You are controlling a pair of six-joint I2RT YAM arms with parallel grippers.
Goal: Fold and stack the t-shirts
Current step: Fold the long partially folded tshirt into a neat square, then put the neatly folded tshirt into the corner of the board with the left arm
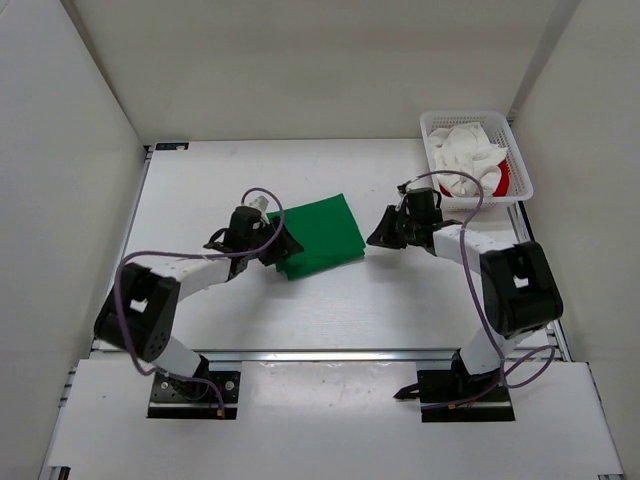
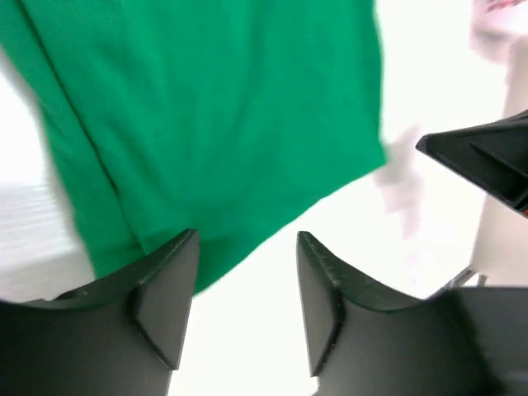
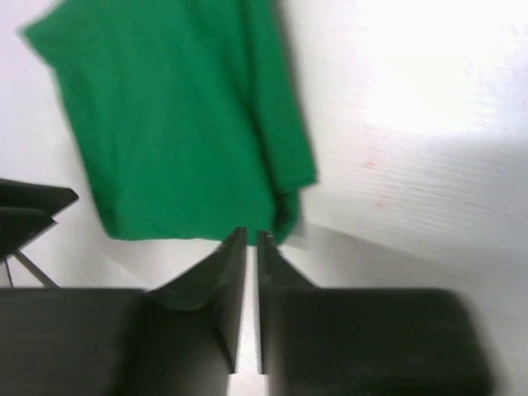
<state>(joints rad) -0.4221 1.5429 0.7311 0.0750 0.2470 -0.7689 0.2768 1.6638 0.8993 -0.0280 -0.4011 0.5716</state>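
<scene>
While L gripper gapes over tee, R gripper is closed.

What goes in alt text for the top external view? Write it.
A folded green t-shirt lies on the white table between the left tool, over its left edge, and the right tool, just off its right edge. A white mesh basket far right holds a white t-shirt and a red t-shirt.
</scene>
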